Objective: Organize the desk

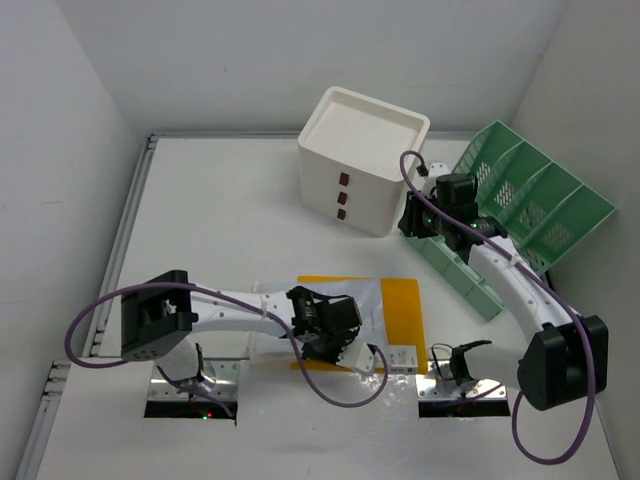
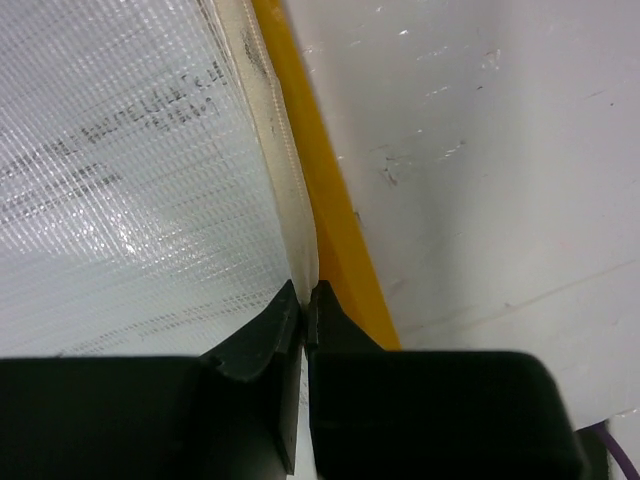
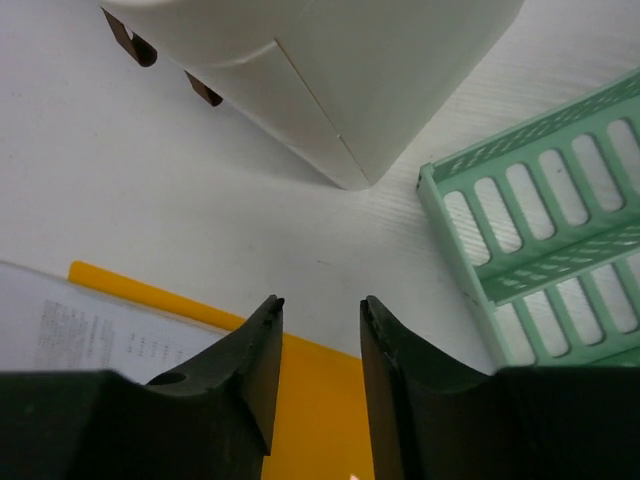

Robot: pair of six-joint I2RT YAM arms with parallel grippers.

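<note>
The desk (image 1: pixel 220 210) bears a yellow folder (image 1: pixel 400 305) (left hand (image 2: pixel 305 300) clamps its clear sleeve (image 2: pixel 130 180)), right hand (image 3: pixel 320 305) spread, gripping nothing

Drawer box (image 1: pixel 362 160) and green rack (image 1: pixel 520 205) crowd far right; desk (image 1: pixel 210 215) left half open.

Desk (image 1: pixel 230 200) matte white (scuffed); sleeve (image 2: pixel 120 200) glossy woven plastic; rack (image 1: pixel 585 205) smooth plastic.

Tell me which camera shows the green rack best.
The top view: nearly the whole rack shows, the right arm covering one part. The right wrist view catches only a slotted corner; the left wrist view shows none of it.
</note>
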